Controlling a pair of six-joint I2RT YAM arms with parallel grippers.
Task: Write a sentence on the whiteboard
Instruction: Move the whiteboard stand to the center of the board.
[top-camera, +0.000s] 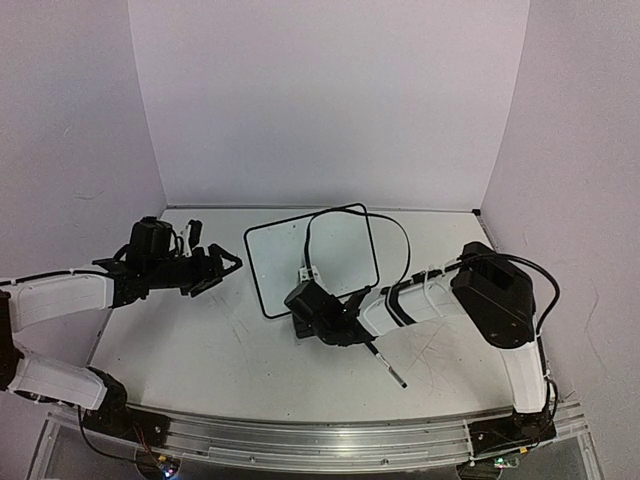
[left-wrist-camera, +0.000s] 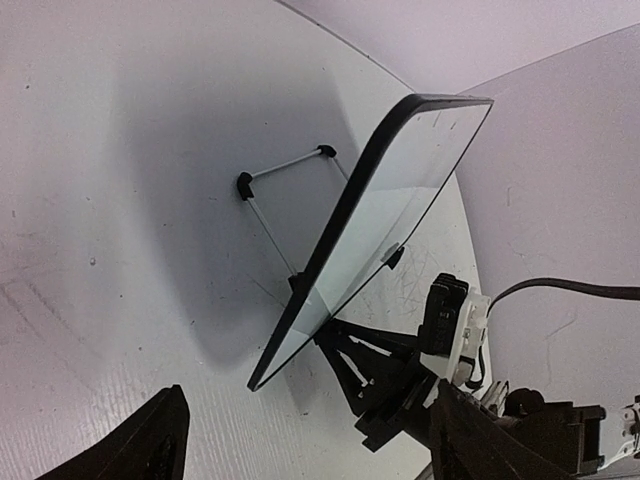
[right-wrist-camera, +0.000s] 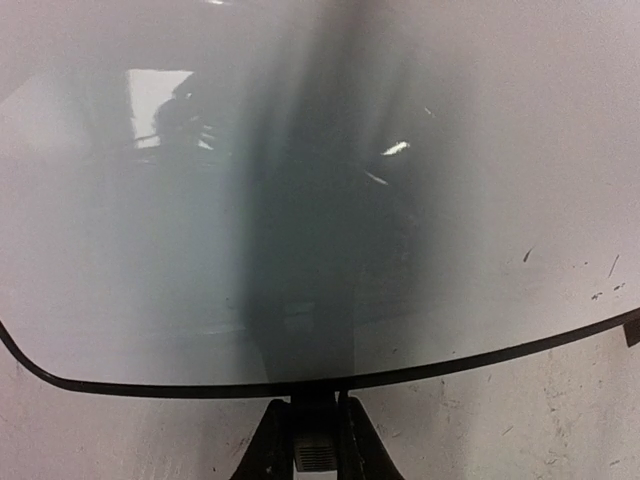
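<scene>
Small black-framed rectangular whiteboard (top-camera: 340, 255), judged light, rigid and tip-prone on its wire stand (left-wrist-camera: 285, 165), merits frame-edge bracing; left gripper (top-camera: 226, 270) gapes empty, right gripper (right-wrist-camera: 315, 415) is at the board's bottom edge.

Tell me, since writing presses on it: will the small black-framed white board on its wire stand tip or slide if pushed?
Likely light: the small black-framed whiteboard is a thin panel. It may tip backward or skid, propped tilted on a thin wire stand.
</scene>
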